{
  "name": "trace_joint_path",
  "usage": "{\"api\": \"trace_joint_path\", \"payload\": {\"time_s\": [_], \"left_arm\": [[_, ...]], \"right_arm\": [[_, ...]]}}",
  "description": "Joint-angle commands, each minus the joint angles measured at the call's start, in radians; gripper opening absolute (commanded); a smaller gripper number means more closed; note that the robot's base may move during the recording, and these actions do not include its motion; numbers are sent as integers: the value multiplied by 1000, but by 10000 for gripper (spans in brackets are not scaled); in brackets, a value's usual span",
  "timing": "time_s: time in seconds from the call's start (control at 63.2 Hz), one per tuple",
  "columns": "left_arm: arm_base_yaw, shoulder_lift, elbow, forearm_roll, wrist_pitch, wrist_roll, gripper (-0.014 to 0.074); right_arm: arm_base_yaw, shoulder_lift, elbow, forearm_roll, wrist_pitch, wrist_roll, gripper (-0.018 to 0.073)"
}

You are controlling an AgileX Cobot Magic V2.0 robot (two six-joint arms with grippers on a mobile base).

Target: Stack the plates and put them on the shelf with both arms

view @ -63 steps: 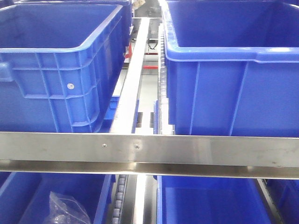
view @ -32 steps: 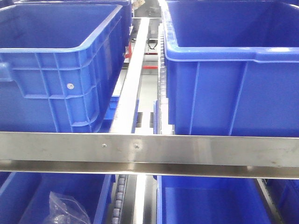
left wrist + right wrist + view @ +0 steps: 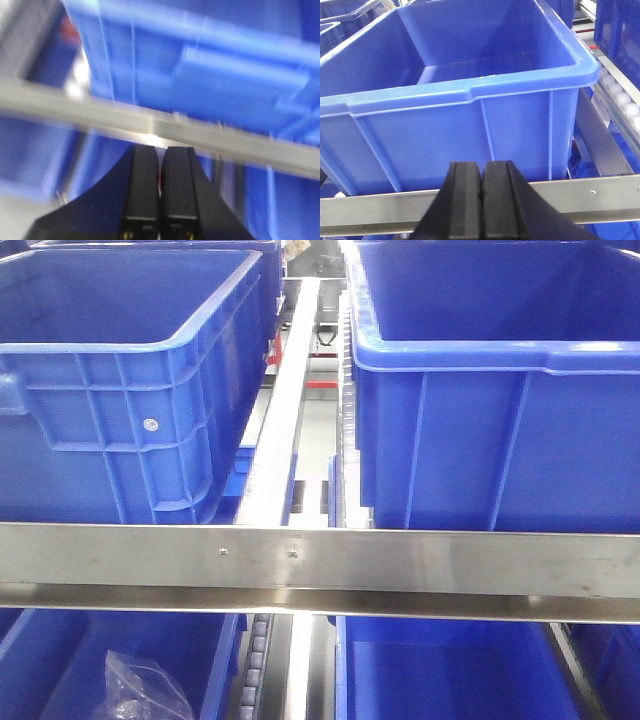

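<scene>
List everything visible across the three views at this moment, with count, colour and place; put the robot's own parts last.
blue crates: four at least, blue; two above the bar, more below.
shelf bar: one, brushed steel, across the front view.
clear plastic bag: one, in the lower left crate.
roller track: pale rollers, right of the crate in the right wrist view.
plates: none visible.
left gripper: black, shut, empty; view blurred.
right gripper: black, shut, empty.

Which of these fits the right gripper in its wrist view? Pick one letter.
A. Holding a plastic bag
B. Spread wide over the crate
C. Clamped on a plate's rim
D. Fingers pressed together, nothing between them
D. The right gripper shows its two black fingers closed against each other with nothing held, in front of the blue crate.
</scene>
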Motion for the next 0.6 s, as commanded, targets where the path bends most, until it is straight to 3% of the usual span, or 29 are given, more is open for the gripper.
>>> {"api": "trace_joint_path", "payload": {"time_s": [0.0,0.206,0.427,0.586], "left_arm": [[-8,-85,-13,58,-102,1,95],[-8,-376,180,45,-275,-1,95],[-8,-563,414,-73,-457,-3,96],[-8,-581,429,-80,-420,-3,95]], "right_arm": [[-6,-19,2,-2,-93,-10,20],[-6,-19,2,-2,-93,-10,20],[-6,-19,2,-2,-93,-10,20],[-6,-19,2,-2,-93,-10,20]]}}
